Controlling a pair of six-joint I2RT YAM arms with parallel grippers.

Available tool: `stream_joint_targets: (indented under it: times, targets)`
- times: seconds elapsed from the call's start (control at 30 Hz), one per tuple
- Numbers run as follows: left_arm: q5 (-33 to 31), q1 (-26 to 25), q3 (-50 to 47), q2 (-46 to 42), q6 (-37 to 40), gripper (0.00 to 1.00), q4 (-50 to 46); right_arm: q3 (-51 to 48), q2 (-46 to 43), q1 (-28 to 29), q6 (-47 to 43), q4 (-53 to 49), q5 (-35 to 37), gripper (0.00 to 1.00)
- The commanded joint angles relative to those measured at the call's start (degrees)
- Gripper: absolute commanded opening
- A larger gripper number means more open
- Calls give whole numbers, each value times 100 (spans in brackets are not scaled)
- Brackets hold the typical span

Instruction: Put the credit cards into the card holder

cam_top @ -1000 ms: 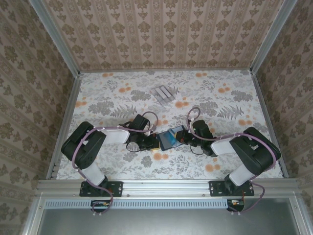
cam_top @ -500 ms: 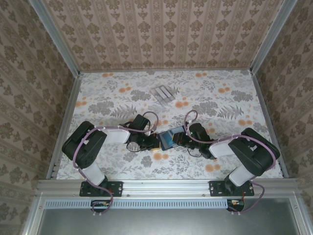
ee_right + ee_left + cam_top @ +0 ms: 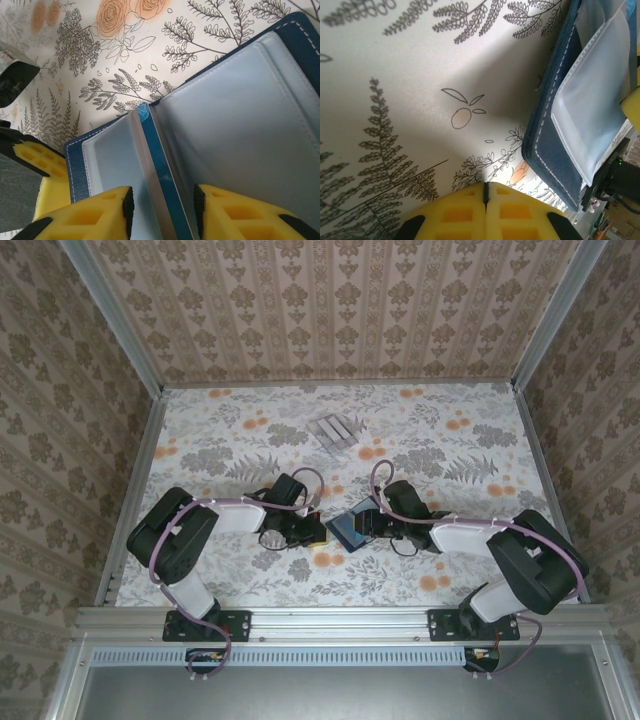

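One blue card [image 3: 159, 165] shows inside card holder [image 3: 240, 125] from right wrist.

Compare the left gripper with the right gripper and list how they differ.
The left gripper has its fingers pressed together; the right gripper has them apart. The left gripper holds nothing, over bare table beside the card holder; the right gripper straddles a light blue card edge inside the open holder. Both have yellow fingers.
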Motion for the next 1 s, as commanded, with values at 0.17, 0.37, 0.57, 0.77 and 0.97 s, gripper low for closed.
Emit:
stream_joint_targets:
  times: [0.17, 0.37, 0.57, 0.77, 0.97]
  targets:
    - [-214, 85, 89, 75, 50, 3, 7, 716, -56, -21, -1254, -1648, 225, 45]
    - [-144, 105, 157, 265, -5, 3, 142, 1243, 437, -21, -1975, -2343, 17, 46]
    - [-108, 144, 212, 262, -14, 3, 119, 1456, 838, 21, -2016, -2420, -150, 48]
    - [-80, 221, 184, 309, -38, 3, 90, 1480, 962, 141, -1902, -2298, -591, 46]
    - [-61, 342, 111, 308, -70, 2, 108, 1478, 958, 234, -1708, -2234, -809, 43]
